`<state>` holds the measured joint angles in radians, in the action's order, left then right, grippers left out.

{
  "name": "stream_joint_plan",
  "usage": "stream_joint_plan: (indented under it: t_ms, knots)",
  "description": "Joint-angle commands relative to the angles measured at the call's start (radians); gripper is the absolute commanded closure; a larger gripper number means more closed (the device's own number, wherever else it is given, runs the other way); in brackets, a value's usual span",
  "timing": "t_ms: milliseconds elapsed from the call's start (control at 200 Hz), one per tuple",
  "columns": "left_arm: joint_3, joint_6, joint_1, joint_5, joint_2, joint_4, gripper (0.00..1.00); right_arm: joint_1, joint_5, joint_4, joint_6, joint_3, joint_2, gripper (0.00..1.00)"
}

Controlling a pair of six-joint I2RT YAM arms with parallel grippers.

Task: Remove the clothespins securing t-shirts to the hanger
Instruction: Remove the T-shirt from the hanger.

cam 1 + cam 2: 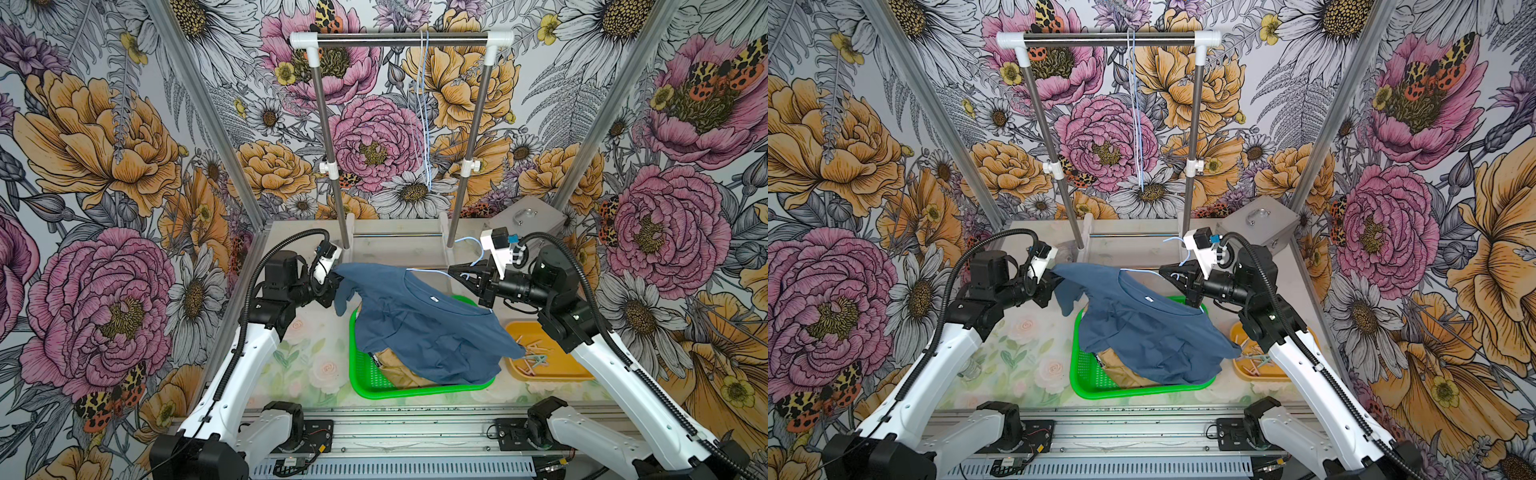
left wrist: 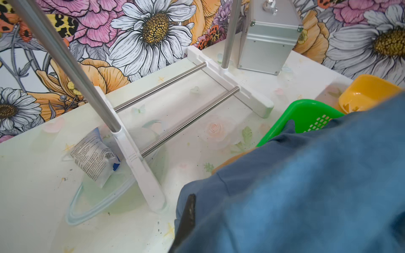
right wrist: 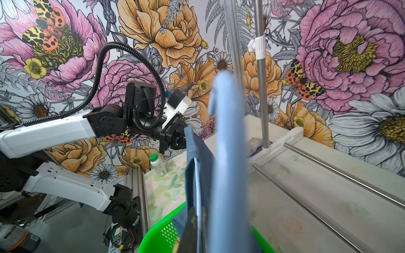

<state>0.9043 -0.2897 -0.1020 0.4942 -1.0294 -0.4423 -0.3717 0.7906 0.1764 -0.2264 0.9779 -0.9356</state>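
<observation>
- top views, cloth: a slate blue t-shirt point(image 1: 424, 332) is slung on a pale blue hanger point(image 1: 428, 272) and droops over a tan t-shirt point(image 1: 392, 368) in the green tray point(image 1: 374, 388). it is judged soft, light and limp, likely to sag or slide wherever it is not pinched.
- top views, jaws: the left gripper point(image 1: 332, 279) is clamped on the shirt's outer shoulder edge. the right gripper point(image 1: 1167, 271) is closed on the hanger beside the collar.
- top views, clips: loose clothespins point(image 1: 536, 357) are heaped in the yellow tray point(image 1: 582, 374), well apart from both sets of jaws. none can be made out on the blue shirt.
- handling note: the clips are judged small, light, stiff and sprung, best squeezed at the splayed prongs so the mouth lets go of the cloth.
- left wrist view: blue cloth point(image 2: 306, 186) fills the near field, bunched against one dark finger point(image 2: 188, 216). no clip is shown.
- right wrist view: the hanger point(image 3: 228, 153) runs blurred and close to the lens, and its wire passes beside a dark finger point(image 3: 192, 225). the shirt's far edge is held by the left gripper point(image 3: 177, 138). any clip there is hidden.
</observation>
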Motion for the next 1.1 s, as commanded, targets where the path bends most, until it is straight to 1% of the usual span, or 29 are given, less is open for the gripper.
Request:
stream_joint_plan:
  t_ms: [0,70,220,405,535,585,620,650,655,670,675,680,705,750,765,815,895,1090]
  knots:
    - [-0.019,0.140,0.075,-0.010,0.049,0.079,1.00,0.044,-0.013,-0.010,0.091,-0.033,0.086,1.00]
    - [-0.035,0.189,0.124,0.004,0.065,0.095,1.00,0.088,-0.002,-0.011,0.100,-0.043,0.134,1.00]
    - [-0.052,0.219,0.188,0.000,0.096,0.096,1.00,0.169,-0.003,-0.013,0.099,-0.050,0.210,1.00]
    - [-0.059,0.240,0.206,0.005,0.100,0.096,1.00,0.224,0.007,-0.013,0.092,-0.033,0.245,1.00]
    - [-0.041,0.238,0.200,0.040,0.094,0.096,1.00,0.239,-0.024,-0.025,0.072,-0.023,0.252,1.00]
    - [-0.028,0.235,0.169,0.044,0.098,0.096,1.00,0.238,-0.029,-0.058,0.033,-0.017,0.238,1.00]
    - [-0.019,0.234,0.127,0.028,0.107,0.097,1.00,0.232,-0.040,-0.115,-0.020,-0.024,0.224,1.00]
    - [-0.011,0.226,0.086,-0.008,0.112,0.097,1.00,0.223,-0.049,-0.194,-0.079,-0.041,0.212,1.00]
    - [-0.008,0.225,0.063,-0.008,0.113,0.097,1.00,0.221,-0.051,-0.208,-0.091,-0.045,0.210,1.00]
    - [-0.005,0.216,0.045,-0.034,0.115,0.096,1.00,0.213,-0.059,-0.254,-0.115,-0.053,0.205,1.00]
    - [-0.002,0.214,0.021,-0.034,0.116,0.096,1.00,0.210,-0.064,-0.267,-0.125,-0.055,0.203,1.00]
    - [0.001,0.211,0.021,-0.040,0.116,0.096,1.00,0.206,-0.068,-0.284,-0.132,-0.058,0.202,1.00]
    - [0.007,0.196,-0.034,-0.076,0.118,0.097,1.00,0.181,-0.100,-0.345,-0.159,-0.070,0.193,1.00]
    - [0.022,0.181,-0.127,-0.161,0.118,0.096,1.00,0.120,-0.182,-0.399,-0.149,-0.073,0.176,1.00]
    - [0.029,0.179,-0.158,-0.172,0.117,0.096,1.00,0.094,-0.204,-0.408,-0.133,-0.070,0.169,1.00]
    - [0.045,0.191,-0.223,-0.210,0.108,0.102,1.00,0.024,-0.278,-0.422,-0.084,-0.049,0.138,1.00]
    - [0.068,0.218,-0.274,-0.216,0.095,0.102,1.00,-0.047,-0.326,-0.506,-0.074,-0.019,0.066,1.00]
    - [0.056,0.241,-0.347,-0.243,0.121,0.103,1.00,-0.183,-0.394,-0.685,-0.054,0.071,-0.095,1.00]
